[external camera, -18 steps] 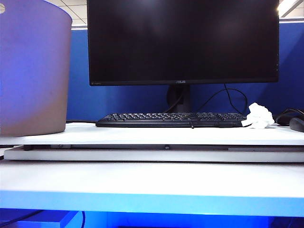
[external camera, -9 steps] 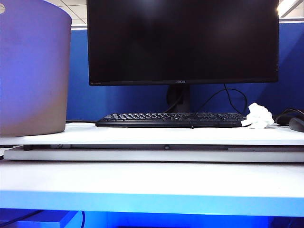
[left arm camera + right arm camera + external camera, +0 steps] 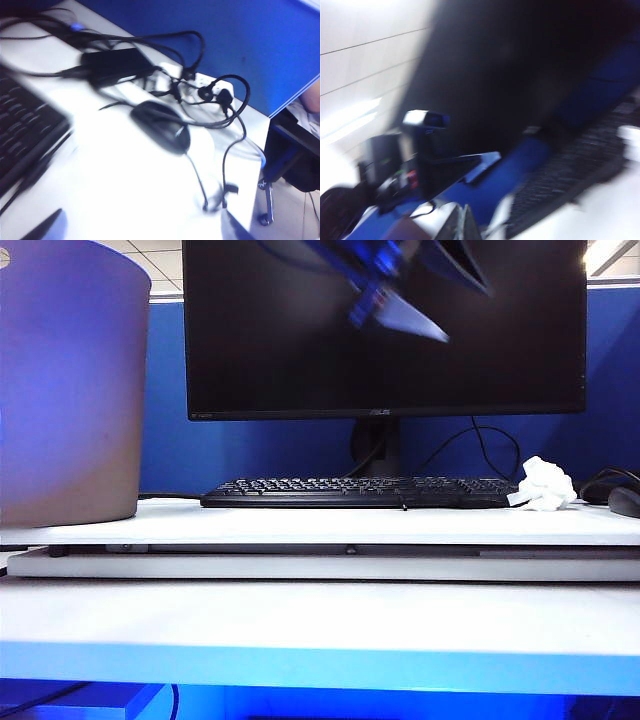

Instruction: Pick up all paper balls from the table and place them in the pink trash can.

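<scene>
One paper ball (image 3: 543, 484) on table (image 3: 320, 523), left claw (image 3: 400, 310) blurred, right claw shut

A blurred arm part (image 3: 400, 300) crosses the monitor (image 3: 300, 360), its claw open. The pink trash can (image 3: 70, 390) is cut off at the left edge. Both wrist views are motion-smeared.

Small logo on the monitor's (image 3: 385, 330) lower bezel — apparently ASUS — no other legible text
</scene>
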